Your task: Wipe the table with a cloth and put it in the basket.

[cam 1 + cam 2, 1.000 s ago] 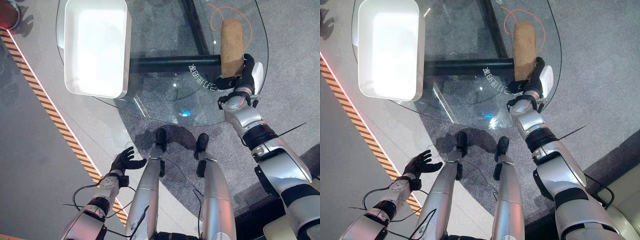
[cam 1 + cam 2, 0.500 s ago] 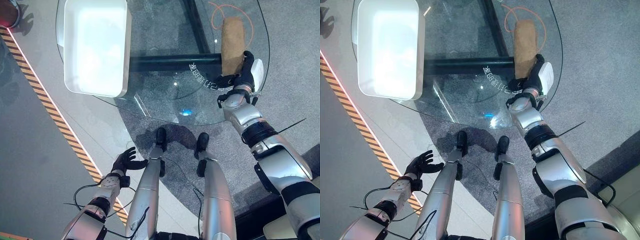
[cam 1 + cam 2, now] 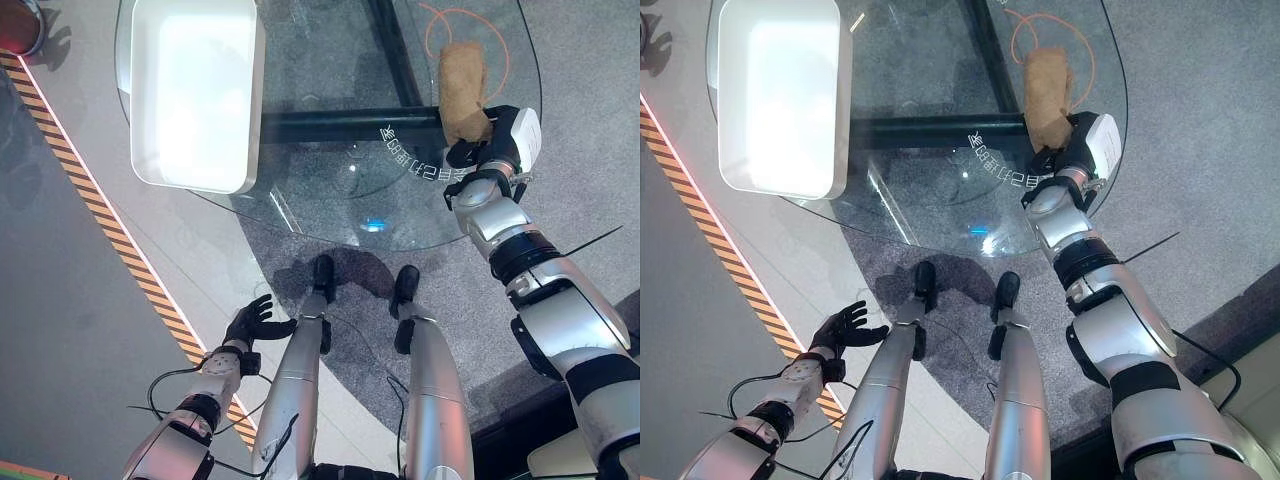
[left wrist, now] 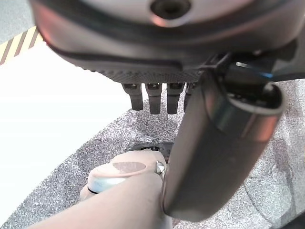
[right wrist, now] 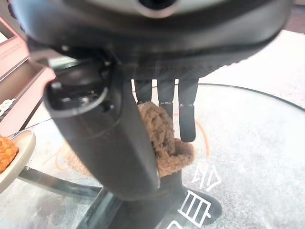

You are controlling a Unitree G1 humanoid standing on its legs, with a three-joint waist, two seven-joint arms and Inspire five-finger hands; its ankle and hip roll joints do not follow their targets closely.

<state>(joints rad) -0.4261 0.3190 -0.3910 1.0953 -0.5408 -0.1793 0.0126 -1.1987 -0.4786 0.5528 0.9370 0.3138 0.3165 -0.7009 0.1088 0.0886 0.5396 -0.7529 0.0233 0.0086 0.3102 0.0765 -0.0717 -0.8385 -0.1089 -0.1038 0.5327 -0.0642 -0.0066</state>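
Gripping the brown cloth (image 5: 164,143) on the glass table (image 3: 330,190), right hand (image 3: 497,140); left hand (image 3: 250,322) loosely spread low.

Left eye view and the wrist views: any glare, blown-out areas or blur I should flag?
Left eye view: the white basket is blown out inside, and the glass table carries one small bright reflection. Left wrist view: an overexposed patch of floor. Right wrist view: the right hand is blurred up close, the brown cloth sharper.
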